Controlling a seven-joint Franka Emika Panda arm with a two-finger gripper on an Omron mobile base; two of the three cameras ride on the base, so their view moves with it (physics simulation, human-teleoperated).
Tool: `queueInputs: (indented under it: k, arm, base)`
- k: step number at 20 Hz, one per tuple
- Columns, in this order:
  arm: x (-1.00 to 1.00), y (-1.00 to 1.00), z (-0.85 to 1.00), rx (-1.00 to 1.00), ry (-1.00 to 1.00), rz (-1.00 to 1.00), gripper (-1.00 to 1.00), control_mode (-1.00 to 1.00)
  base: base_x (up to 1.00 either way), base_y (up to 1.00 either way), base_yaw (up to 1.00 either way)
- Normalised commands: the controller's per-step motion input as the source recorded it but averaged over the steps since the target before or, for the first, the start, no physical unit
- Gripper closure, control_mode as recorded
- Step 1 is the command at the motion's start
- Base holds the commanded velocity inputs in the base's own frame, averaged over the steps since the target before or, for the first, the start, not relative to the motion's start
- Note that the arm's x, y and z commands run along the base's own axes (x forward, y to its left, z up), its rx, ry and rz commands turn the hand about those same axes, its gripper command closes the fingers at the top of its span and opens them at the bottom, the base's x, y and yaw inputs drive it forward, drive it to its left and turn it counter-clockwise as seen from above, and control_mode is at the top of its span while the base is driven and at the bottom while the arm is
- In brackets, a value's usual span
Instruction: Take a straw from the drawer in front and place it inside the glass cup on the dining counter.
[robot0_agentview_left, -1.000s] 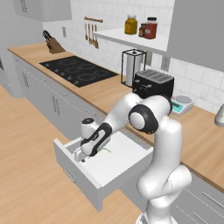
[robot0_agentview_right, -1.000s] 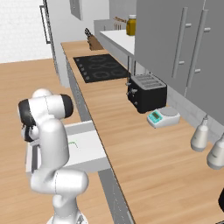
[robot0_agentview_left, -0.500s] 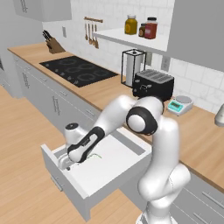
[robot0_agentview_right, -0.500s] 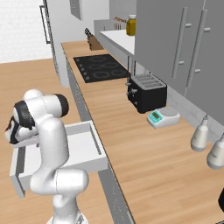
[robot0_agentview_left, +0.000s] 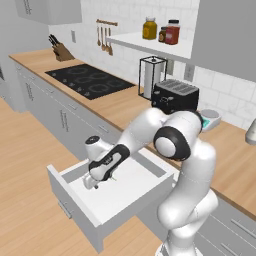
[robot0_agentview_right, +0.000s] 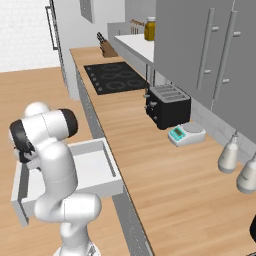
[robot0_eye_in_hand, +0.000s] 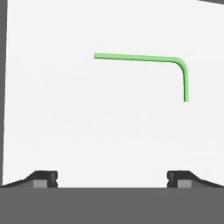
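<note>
Drawer (robot0_agentview_left: 95, 220) pulled out. Straw (robot0_eye_in_hand: 144, 57) flat on white drawer floor, upper centre of hand view, long axis left-right, bent end at right. Gripper (robot0_eye_in_hand: 112, 178) above, jaws wide apart, empty, straddling straw's line.

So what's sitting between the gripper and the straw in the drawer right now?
Nothing: in the hand view, only bare white drawer floor separates the open gripper from the straw.

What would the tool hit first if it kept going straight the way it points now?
Most likely the drawer: its white floor lies ahead of the open tool. The straw lies flat a little beyond the fingertips, so it may be missed; depth is unclear.
</note>
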Motion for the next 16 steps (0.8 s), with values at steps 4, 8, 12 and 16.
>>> queueInputs:
  k: [4, 8, 12, 16]
  arm:
    - [0.57, -0.48, 0.00, 0.01, 0.00, 0.00, -1.00, -1.00]
    - [0.62, -0.27, -0.05, 0.04, 0.00, 0.00, -1.00, -1.00]
    - [0.43, -0.10, -0.37, 0.01, 0.00, 0.04, -1.00, -1.00]
    - [0.24, -0.01, -0.47, 0.01, 0.00, 0.11, -1.00, -1.00]
  base:
    - [0.00, 0.00, 0.00]
    - [0.00, 0.00, 0.00]
    - [0.00, 0.00, 0.00]
    - [0.00, 0.00, 0.00]
